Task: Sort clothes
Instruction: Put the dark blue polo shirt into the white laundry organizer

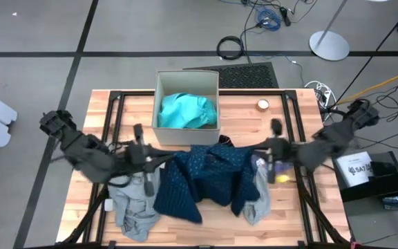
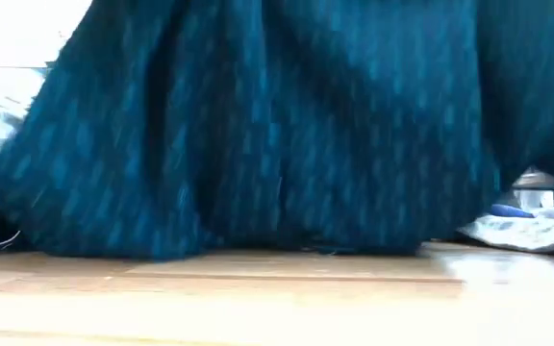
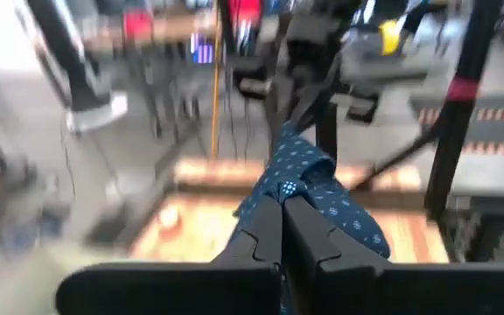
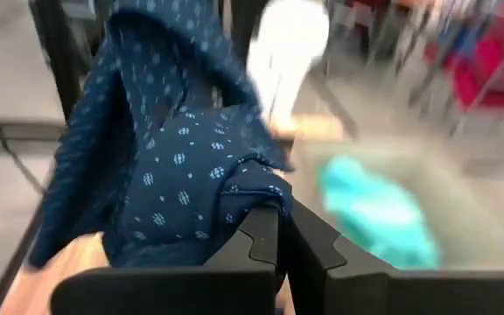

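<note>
A navy garment with small dots [image 1: 209, 176] is stretched between my two grippers over the middle of the table. My left gripper [image 1: 163, 158] is shut on its left end, my right gripper [image 1: 254, 148] on its right end. In the low view the navy garment [image 2: 258, 125] hangs like a curtain down to the tabletop. A bright turquoise garment [image 1: 186, 111] lies inside the beige box [image 1: 159, 100] at the far middle. One grey garment [image 1: 133, 206] lies near left, another [image 1: 261, 195] near right, both partly under the navy one. My left gripper pinches a bunched fold of the navy cloth [image 3: 289, 179] between its two shut fingers, coming level from the table's left. The cloth runs away from the fingers toward the other arm. My right gripper pinches a gathered fold of the navy cloth [image 4: 248, 188] between its two shut fingers, coming level from the table's right. The cloth bulges past the fingertips and hangs down beside them.
A small round object [image 1: 262, 104] lies on the table right of the box. Something yellow [image 1: 282, 177] shows by the right grey garment. Black frame rails [image 1: 112, 111] run along the table's sides. Bare wood [image 2: 277, 298] lies at the near edge.
</note>
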`<state>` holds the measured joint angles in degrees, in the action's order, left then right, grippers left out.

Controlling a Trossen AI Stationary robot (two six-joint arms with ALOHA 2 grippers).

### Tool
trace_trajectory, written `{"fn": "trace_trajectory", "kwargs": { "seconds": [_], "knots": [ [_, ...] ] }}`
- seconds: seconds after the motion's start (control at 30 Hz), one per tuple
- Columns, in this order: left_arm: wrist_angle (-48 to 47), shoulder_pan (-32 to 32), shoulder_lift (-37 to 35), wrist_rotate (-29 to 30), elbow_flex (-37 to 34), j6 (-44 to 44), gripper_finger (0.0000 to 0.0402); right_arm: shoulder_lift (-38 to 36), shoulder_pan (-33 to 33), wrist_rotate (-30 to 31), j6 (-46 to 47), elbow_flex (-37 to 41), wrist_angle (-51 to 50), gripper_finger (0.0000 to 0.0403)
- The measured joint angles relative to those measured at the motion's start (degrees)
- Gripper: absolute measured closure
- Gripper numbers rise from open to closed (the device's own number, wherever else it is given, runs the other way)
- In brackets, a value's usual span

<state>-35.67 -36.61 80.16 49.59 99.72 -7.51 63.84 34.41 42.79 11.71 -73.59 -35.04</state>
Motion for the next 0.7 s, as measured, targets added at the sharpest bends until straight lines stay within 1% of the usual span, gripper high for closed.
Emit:
{"fn": "trace_trajectory", "kwargs": {
  "seconds": [0.07, 0.13, 0.23, 0.33, 0.43, 0.5, 0.6, 0.7],
  "knots": [
    [-6.0, 1.5, 0.0, -2.7, -2.4, -8.8, 0.0402, 0.1, -0.9, -4.3, 4.5, 5.1, 1.6, 0.0403],
    [-11.0, 2.4, 0.0, -6.3, -5.7, -16.8, 0.0402, 0.1, -1.2, -7.9, 7.8, 10.9, 6.7, 0.0403],
    [-12.3, 2.7, 0.0, -12.6, -12.1, -25.2, 0.0402, 0.5, -1.5, -11.5, 10.9, 19.5, 15.8, 0.0403],
    [-9.6, 2.6, 0.0, -16.9, -19.0, -30.5, 0.0402, 2.0, -1.8, -13.0, 13.3, 25.4, 22.4, 0.0403],
    [-5.8, 2.7, 0.0, -18.1, -26.4, -34.9, 0.0402, 4.9, -2.4, -13.7, 15.9, 29.3, 24.7, 0.0403],
    [-2.0, 3.2, 0.0, -18.3, -31.5, -37.1, 0.0402, 7.7, -3.3, -16.3, 17.0, 30.6, 25.0, 0.0403],
    [4.7, 4.0, 0.0, -20.5, -38.6, -39.7, 0.0402, 12.2, -3.7, -20.5, 17.5, 30.8, 25.7, 0.0403],
    [11.7, 5.0, 0.1, -23.1, -44.2, -40.2, 0.0402, 16.5, -3.7, -26.2, 15.3, 30.8, 25.9, 0.0403]
  ]
}}
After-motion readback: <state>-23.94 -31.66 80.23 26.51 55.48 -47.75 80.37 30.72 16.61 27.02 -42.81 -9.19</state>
